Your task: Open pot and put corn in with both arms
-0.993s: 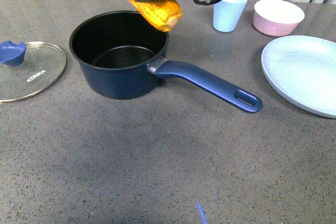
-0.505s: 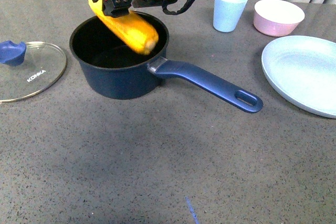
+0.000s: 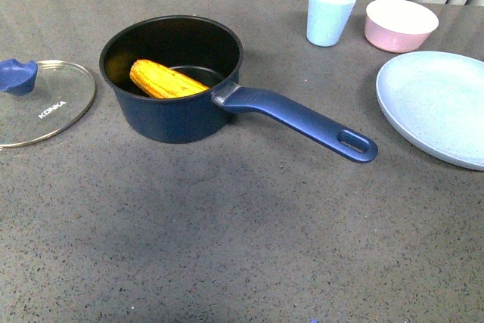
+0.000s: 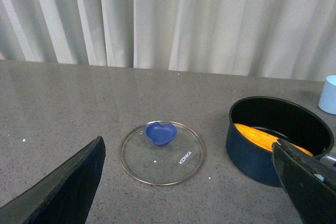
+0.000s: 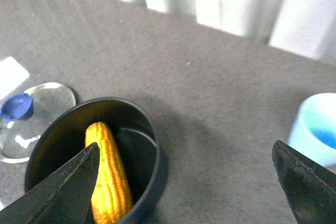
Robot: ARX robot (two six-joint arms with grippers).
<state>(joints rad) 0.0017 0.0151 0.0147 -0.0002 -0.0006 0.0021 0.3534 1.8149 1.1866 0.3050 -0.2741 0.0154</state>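
**Corn in the open pot**

The corn [image 3: 164, 81] lies inside the pot [image 3: 174, 115], one end resting up against the inner wall. The glass lid [image 3: 44, 104] lies flat on the worktop [image 3: 227, 232], beside the pot. Both wrist views show the left tool [image 4: 194, 182] and right tool [image 5: 184, 182] spread wide, holding nothing, above the worktop.
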